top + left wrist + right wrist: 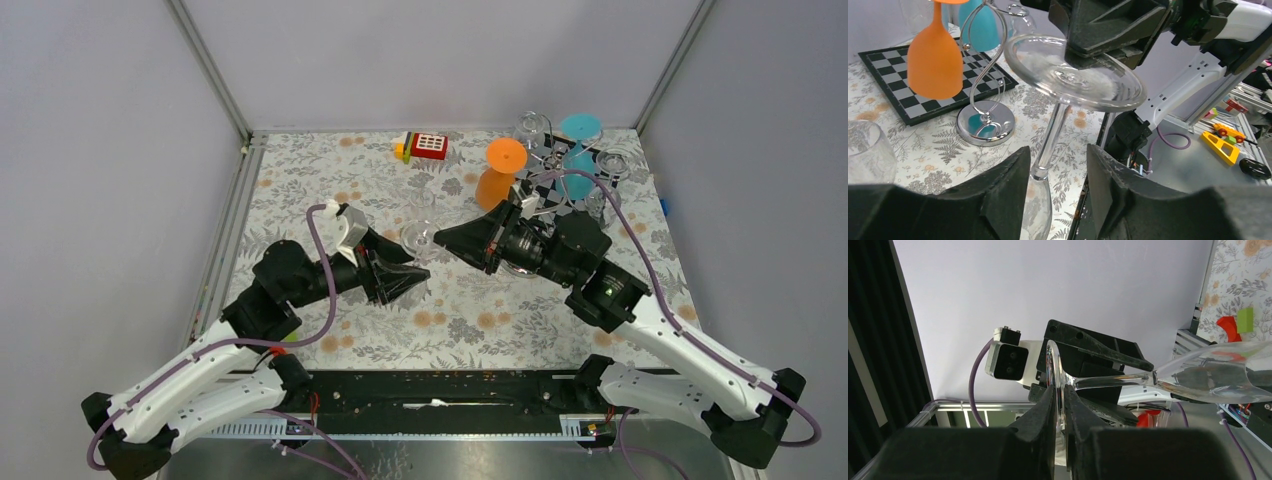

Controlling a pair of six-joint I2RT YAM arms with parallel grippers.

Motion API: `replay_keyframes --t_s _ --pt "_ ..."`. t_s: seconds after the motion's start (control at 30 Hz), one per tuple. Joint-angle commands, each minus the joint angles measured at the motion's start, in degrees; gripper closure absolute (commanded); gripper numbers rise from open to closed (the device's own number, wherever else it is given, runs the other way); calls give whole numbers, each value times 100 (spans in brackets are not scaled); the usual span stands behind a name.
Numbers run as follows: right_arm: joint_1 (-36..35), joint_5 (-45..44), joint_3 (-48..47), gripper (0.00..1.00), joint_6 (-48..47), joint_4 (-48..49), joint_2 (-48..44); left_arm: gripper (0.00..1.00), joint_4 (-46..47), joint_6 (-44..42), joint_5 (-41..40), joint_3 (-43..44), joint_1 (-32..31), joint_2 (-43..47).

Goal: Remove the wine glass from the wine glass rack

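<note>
Left gripper (1057, 155) jaws straddling wine glass (1054, 127) stem, half open, gripping nothing, right gripper (1060, 390) clamping its foot, glass hanging inverted over table (480, 320) centre, axis near vertical, bowl pointing down

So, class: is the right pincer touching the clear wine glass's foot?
Touching. In the right wrist view, the right pincer clamps the wine glass by its round foot, held edge-on between the jaws with no gap.

Top external looks down from high behind on the whole table (330, 190); both wrist views sit close, facing each other across the wine glass (1055, 130), which all three share.
</note>
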State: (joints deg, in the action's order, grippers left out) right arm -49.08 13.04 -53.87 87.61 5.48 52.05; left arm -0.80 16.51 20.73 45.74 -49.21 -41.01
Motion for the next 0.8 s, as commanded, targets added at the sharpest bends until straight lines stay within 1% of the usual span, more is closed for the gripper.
replay_keyframes --t_s 0.0,0.1,0.2,0.23,0.37,0.47,0.5,0.57,0.63,0.67,0.7,0.73,0.77 --pt "-92 177 -400 100 160 480 77 54 411 -85 443 299 1 -70" --pt "-117 237 -424 100 207 572 119 65 270 -172 568 401 1 -187" --pt "-128 282 -458 100 201 569 154 83 229 -143 575 482 2 -240" --pt "-128 289 -459 100 203 566 156 88 248 -129 582 495 5 -240" --pt "-137 336 -441 100 227 606 170 100 400 -25 581 467 13 -225" --pt "-137 402 -436 100 250 732 222 100 509 46 586 433 8 -193" --pt "-137 426 -450 99 237 762 242 100 556 72 565 422 8 -174" --pt "-137 453 -453 86 202 798 280 100 624 137 490 404 14 -113" --pt "-137 408 -392 69 139 906 272 100 676 184 369 401 15 -48" --pt "-137 343 -362 57 95 947 260 100 677 207 284 401 13 -5" --pt "-135 278 -321 48 49 954 235 100 673 230 185 409 9 42" --pt "-137 213 -281 41 -36 974 199 100 674 260 71 410 8 102" --pt "-137 134 -236 36 -139 1020 161 100 680 298 -98 398 8 150"
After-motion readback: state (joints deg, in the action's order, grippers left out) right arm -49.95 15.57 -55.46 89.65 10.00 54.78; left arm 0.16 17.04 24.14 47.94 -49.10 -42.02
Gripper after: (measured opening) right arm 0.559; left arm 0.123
